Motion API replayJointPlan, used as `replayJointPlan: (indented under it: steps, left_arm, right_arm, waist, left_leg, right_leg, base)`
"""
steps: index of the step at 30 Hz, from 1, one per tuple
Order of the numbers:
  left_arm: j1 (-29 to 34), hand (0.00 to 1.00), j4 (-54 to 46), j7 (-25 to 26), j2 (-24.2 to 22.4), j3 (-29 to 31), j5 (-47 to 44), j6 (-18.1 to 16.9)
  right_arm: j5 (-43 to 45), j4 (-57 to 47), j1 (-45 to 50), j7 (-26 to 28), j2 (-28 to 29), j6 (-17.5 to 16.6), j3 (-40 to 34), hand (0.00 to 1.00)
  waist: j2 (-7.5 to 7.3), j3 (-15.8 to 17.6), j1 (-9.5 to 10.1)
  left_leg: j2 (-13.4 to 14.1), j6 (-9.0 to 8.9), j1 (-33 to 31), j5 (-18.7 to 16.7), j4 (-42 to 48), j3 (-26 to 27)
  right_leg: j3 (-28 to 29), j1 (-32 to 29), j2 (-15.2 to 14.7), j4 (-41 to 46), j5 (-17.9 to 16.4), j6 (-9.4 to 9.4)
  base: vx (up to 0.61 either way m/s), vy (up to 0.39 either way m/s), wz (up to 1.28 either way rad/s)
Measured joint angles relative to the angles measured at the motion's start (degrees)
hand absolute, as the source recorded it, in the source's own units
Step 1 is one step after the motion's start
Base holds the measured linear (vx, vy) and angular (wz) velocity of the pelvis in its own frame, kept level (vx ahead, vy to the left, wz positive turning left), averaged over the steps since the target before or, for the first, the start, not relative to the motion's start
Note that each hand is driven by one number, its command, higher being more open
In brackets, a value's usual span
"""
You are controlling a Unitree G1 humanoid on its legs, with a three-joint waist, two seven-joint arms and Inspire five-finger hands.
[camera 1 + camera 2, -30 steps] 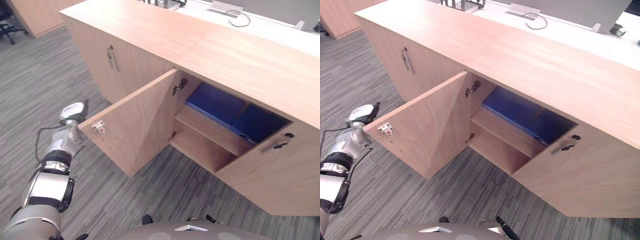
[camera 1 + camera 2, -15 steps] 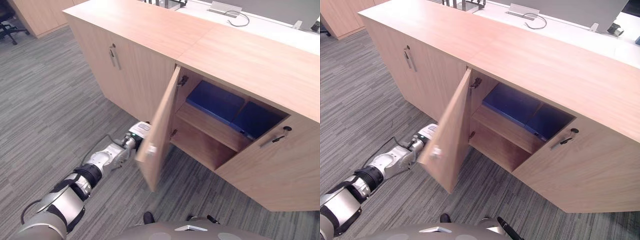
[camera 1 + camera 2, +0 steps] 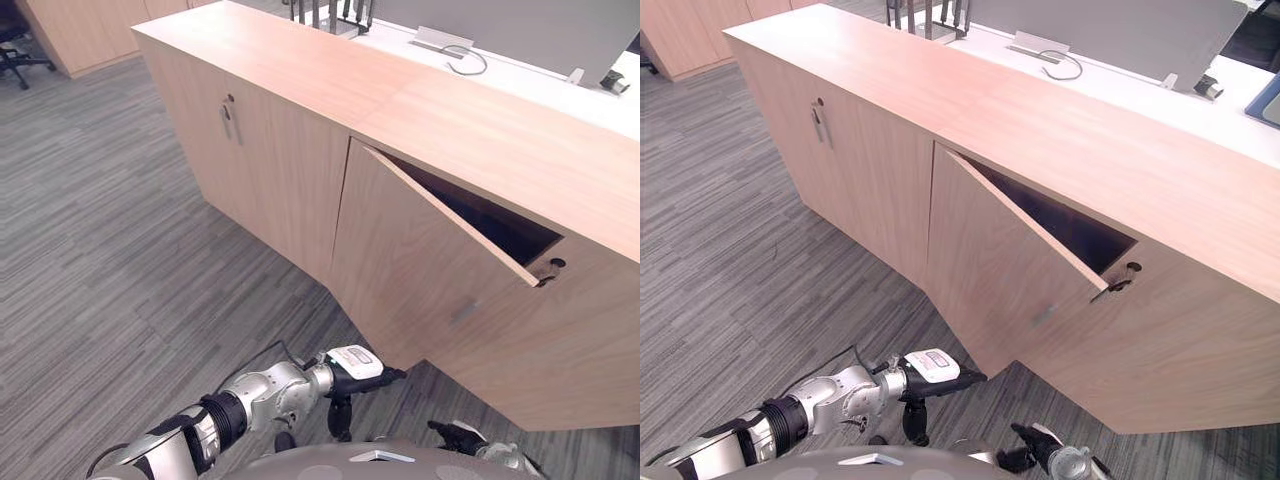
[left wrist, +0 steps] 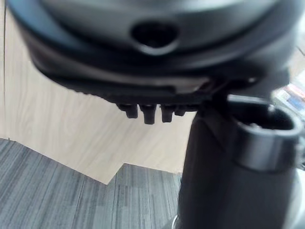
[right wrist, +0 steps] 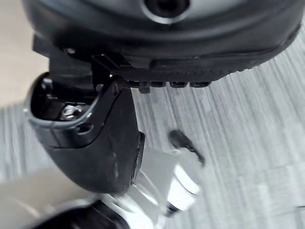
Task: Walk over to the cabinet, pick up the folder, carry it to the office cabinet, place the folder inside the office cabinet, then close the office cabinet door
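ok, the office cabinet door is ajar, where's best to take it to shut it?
Take the door on its outer face near the free edge, by the neighbouring door's handle. Its opposite side meets the cabinet, so that edge stands furthest out. Probably come from the front with the left hand, which is low beneath the door.

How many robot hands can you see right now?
2. The left hand hangs low over the carpet, in front of the almost shut office cabinet door. The right hand shows at the bottom edge of the eye views, also over the carpet.
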Motion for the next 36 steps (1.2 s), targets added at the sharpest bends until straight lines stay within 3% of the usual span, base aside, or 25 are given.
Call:
replayJointPlan:
  steps: [3, 5, 8, 9, 13, 16, 17, 21, 22, 24, 25, 27, 29, 31, 32, 33, 34, 36]
  left_arm:
    - [0.1, 1.0, 0.59, -0.01, -0.15, -0.31, -0.05, 0.21]
    - [0.61, 1.0, 2.94, 0.0, -1.26, 0.32, -1.52, 0.41]
    - [2.42, 1.0, 5.57, -0.05, -2.69, 2.88, -3.79, 1.34]
    - [4.64, 1.0, 8.81, -0.11, -4.33, 6.6, -6.82, 2.22]
    - [7.94, 1.0, 19.01, 0.31, -6.64, 13.35, -13.23, 4.85]
    - [10.41, 1.0, 30.12, 1.09, -7.56, 23.43, -18.83, 7.59]
    - [11.68, 1.0, 34.02, 2.36, -8.35, 29.84, -22.85, 9.28]
    - [14.88, 1.0, 37.34, 6.3, -7.73, 48.75, -35.72, 13.28]
    - [16.23, 1.0, 37.04, 6.87, -7.45, 54.1, -39.02, 13.78]
    - [17.72, 1.0, 35.82, 7.55, -7.05, 59.23, -43.63, 13.82]
    - [18.61, 1.0, 34.28, 7.85, -7.23, 61.59, -45.93, 13.58]
    - [18.6, 1.0, 33.64, 8.32, -7.86, 63.42, -48.84, 13.62]
    - [20.58, 1.0, 33.57, 9.05, -9.29, 65.14, -51.19, 13.61]
    - [21.7, 1.0, 33.42, 9.19, -10.59, 67.7, -51.35, 13.68]
    - [22.14, 1.0, 32.48, 9.08, -10.91, 68.9, -51.61, 13.66]
    - [22.41, 1.0, 31.7, 9.11, -10.98, 69.58, -52.03, 13.61]
    - [23.18, 1.0, 31.3, 9.21, -10.76, 70.64, -53.03, 13.38]
    - [24.58, 1.0, 31.15, 9.11, -11.0, 72.15, -53.55, 13.5]
  right_arm:
    - [-0.31, 2.54, 3.44, 1.65, 0.57, 0.96, 9.27, 1.0]
    - [-0.34, 6.46, 5.89, 2.69, 4.81, 2.37, 13.8, 1.0]
    - [-0.38, 8.24, 7.94, 2.65, 9.11, 2.54, 15.0, 1.0]
    - [-0.39, 9.24, 8.72, 2.54, 12.55, 2.49, 15.06, 1.0]
    - [-0.33, 9.76, 8.42, 0.63, 14.39, 2.83, 14.74, 1.0]
    - [-0.26, 9.93, 8.32, -1.58, 14.45, 3.41, 12.23, 1.0]
    - [-0.23, 10.46, 8.06, -2.85, 14.43, 3.85, 10.89, 1.0]
    - [0.04, 11.53, 5.91, -6.15, 12.74, 4.17, 7.59, 1.0]
    - [0.65, 12.07, 4.54, -7.45, 12.2, 4.46, 5.69, 1.0]
    - [2.63, 13.52, 2.31, -10.47, 11.61, 5.67, 3.74, 1.0]
    - [4.93, 13.77, 1.31, -11.59, 10.54, 6.36, 1.9, 1.0]
    - [7.81, 13.85, 0.1, -13.46, 8.33, 6.39, -0.42, 1.0]
    - [11.23, 13.72, -2.78, -15.89, 6.0, 6.34, -4.6, 1.0]
    - [11.09, 13.66, -3.23, -16.66, 5.49, 6.66, -6.06, 1.0]
    - [11.2, 13.67, -3.01, -16.74, 6.06, 6.74, -7.8, 1.0]
    - [11.73, 13.56, -2.9, -16.79, 6.91, 6.77, -9.51, 1.0]
    - [13.45, 13.58, -2.2, -16.89, 8.16, 6.83, -11.56, 1.0]
    - [15.52, 13.06, -0.71, -17.05, 9.18, 6.86, -12.65, 1.0]
  waist:
    - [0.38, -0.04, 0.04]
    - [0.93, -0.32, 0.09]
    - [1.21, -0.48, -0.19]
    - [1.31, -0.56, -0.13]
    - [0.76, -0.96, 0.07]
    - [-0.8, -1.2, 0.64]
    - [-1.09, -1.28, 1.0]
    - [-0.7, -1.13, 2.92]
    - [-0.56, -1.24, 3.41]
    - [-0.33, -0.97, 4.69]
    - [0.82, -0.61, 5.92]
    - [2.44, 1.05, 6.52]
    - [3.78, 1.78, 7.89]
    - [4.31, 1.62, 8.67]
    - [4.42, 1.45, 9.5]
    - [2.94, 1.86, 9.45]
    - [2.26, 1.8, 9.41]
    - [1.42, 1.12, 9.29]
  left_leg:
    - [-0.24, 0.0, -0.09, -0.01, -0.02, -0.52]
    - [-0.36, 0.1, -0.35, -0.03, -0.02, -0.61]
    - [-0.41, 0.43, -0.62, 0.03, -0.02, -0.43]
    - [-0.44, 0.61, -0.83, -0.09, -0.01, -0.16]
    - [-0.61, 0.89, -0.39, -0.3, 0.0, 0.3]
    - [-0.33, 0.71, -0.04, -0.52, -0.01, 0.87]
    - [-0.15, 0.66, -0.03, -0.55, -0.01, 1.1]
    - [0.56, 0.26, 0.74, -0.83, 0.01, 2.81]
    - [1.28, -0.03, 0.98, -2.21, 1.14, 4.54]
    - [4.63, -0.09, -4.59, -8.51, 14.82, 5.82]
    - [7.72, 0.03, -9.67, -12.86, 26.33, 4.05]
    - [8.69, -0.09, -14.06, -13.5, 35.31, -3.49]
    - [6.53, -2.54, -15.75, -15.73, 38.3, -15.13]
    - [3.69, -4.16, -13.43, -18.04, 33.68, -25.75]
    - [3.35, -4.57, -11.58, -19.38, 30.33, -27.52]
    - [2.57, -3.69, -10.9, -18.4, 28.62, -26.14]
    - [2.17, -3.22, -10.76, -18.15, 27.96, -23.49]
    - [1.66, -2.32, -8.96, -18.51, 26.96, -20.13]
  right_leg:
    - [-0.53, -0.1, -0.33, 0.19, -0.73, 0.45]
    - [-0.46, -0.19, -0.35, -0.23, -0.7, 0.65]
    - [-0.25, -0.49, -0.37, -0.56, -0.35, 0.75]
    - [0.03, -0.38, -0.25, -1.31, 0.38, 0.93]
    - [0.24, 0.8, -0.18, -3.0, 1.27, 1.17]
    - [0.67, 1.11, 0.31, -3.38, 1.29, 1.12]
    - [1.01, 1.06, 0.55, -3.55, 1.37, 0.99]
    - [3.11, 1.19, 1.34, -3.99, 1.86, 0.26]
    - [4.51, 1.11, 1.72, -3.85, 1.89, -0.04]
    - [6.59, -0.53, 2.01, -2.05, 0.8, -1.63]
    - [8.04, -1.77, 3.68, -0.8, 0.38, -2.22]
    - [9.65, -2.09, 4.67, 0.13, 0.36, -2.33]
    - [14.47, -3.56, 5.21, 1.34, 0.58, -2.15]
    - [17.96, -5.64, 5.21, 2.09, 0.83, -1.6]
    - [19.63, -6.88, 5.18, 2.41, 0.96, -1.08]
    - [21.24, -7.32, 4.38, 2.37, 1.13, -0.87]
    - [22.68, -7.84, 3.47, 1.83, 2.18, 0.43]
    - [25.53, -7.79, 2.41, 1.59, 2.67, 0.83]
  base:
    - [-0.04, 0.031, 0.06]
    - [0.01, 0.011, -0.02]
    - [0.04, 0.018, -0.08]
    - [0.05, 0.015, -0.1]
    - [0.04, 0.008, -0.04]
    - [-0.01, -0.025, -0.09]
    - [-0.02, -0.033, -0.06]
    - [-0.03, -0.026, -0.25]
    - [-0.02, -0.023, -0.59]
    - [-0.03, -0.064, -0.59]
    - [-0.06, -0.089, -0.51]
    - [-0.06, -0.015, -0.53]
    - [-0.03, 0.138, -0.93]
    - [0.02, 0.203, -0.85]
    - [0.04, 0.2, -0.73]
    - [0.05, 0.194, -0.73]
    - [0.04, 0.113, -0.6]
    - [0.05, 0.162, -0.77]
